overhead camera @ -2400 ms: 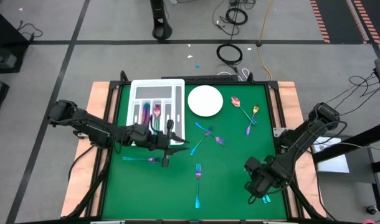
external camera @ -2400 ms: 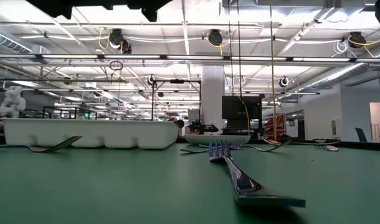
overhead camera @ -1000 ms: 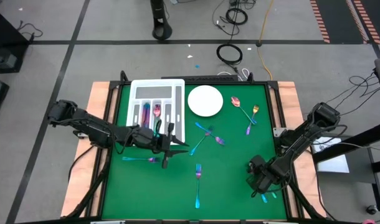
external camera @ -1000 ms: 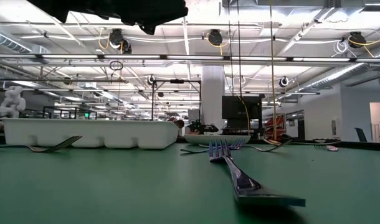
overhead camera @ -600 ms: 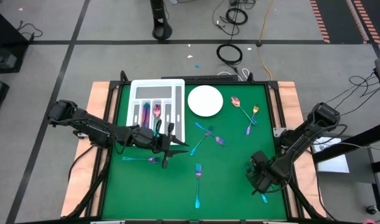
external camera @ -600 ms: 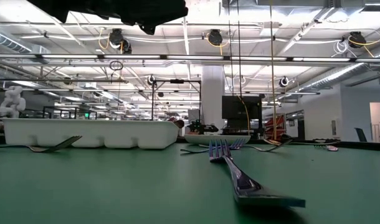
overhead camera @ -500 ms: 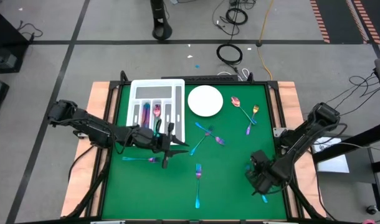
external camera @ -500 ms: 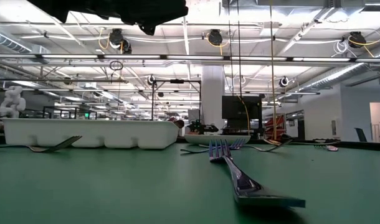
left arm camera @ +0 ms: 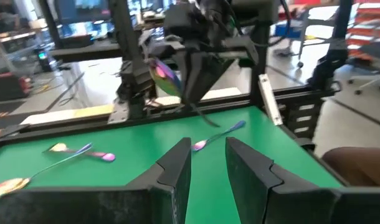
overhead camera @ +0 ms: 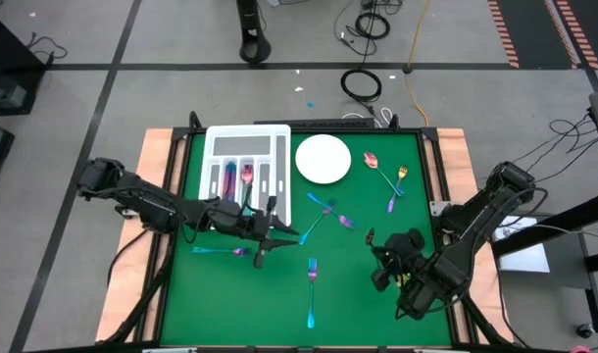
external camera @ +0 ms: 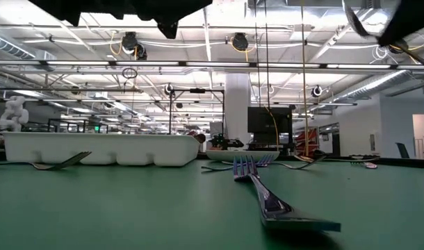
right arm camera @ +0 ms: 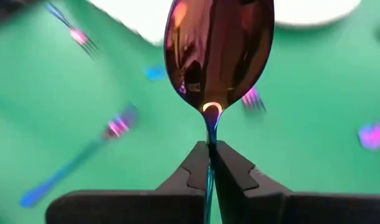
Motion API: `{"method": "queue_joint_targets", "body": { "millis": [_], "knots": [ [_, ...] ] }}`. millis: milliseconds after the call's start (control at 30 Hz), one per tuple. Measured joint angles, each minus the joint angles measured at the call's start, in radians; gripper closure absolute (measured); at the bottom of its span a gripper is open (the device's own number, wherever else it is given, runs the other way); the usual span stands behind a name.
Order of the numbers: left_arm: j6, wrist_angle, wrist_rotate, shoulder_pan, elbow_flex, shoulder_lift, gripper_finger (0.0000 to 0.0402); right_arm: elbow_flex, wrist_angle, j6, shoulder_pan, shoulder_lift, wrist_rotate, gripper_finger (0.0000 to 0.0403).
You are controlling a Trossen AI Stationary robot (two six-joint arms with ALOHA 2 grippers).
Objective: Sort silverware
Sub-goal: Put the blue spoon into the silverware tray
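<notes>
Your right hand (right arm camera: 210, 163) was clamped on a spoon (right arm camera: 218, 50) | it had swung from the tabletop's (overhead camera: 358, 294) near-right corner inward, spoon lifted clear | left hand (left arm camera: 209, 163) hovered spread by the divided tray (overhead camera: 279, 147) | delivery to tray likely followed.

left arm (overhead camera: 147, 203): dark, jointed | right arm (overhead camera: 475, 221): dark, jointed | tool fingers (left arm camera: 177, 171): black, wedge-shaped
</notes>
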Motion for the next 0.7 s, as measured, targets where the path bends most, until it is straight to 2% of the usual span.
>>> {"method": "queue_joint_targets", "body": {
  "millis": [167,333,500,700],
  "knots": [
    [0.0,0.145,0.012,0.0,0.0,0.078,0.0299,0.036,0.121,-0.184,-0.014,0.0,0.171,0.0403],
    [-0.002,0.33,0.009,0.0,0.002,0.169,0.0299,0.038,0.268,-0.346,-0.058,0.0,0.209,0.0403],
    [-0.026,0.305,0.007,0.0,0.066,0.221,0.0299,0.038,0.419,-0.538,-0.114,0.0,0.25,0.0403],
    [-0.025,0.235,0.006,0.0,0.135,0.297,0.0299,0.038,0.626,-0.791,-0.171,0.0,0.24,0.0403]
  ]
}}
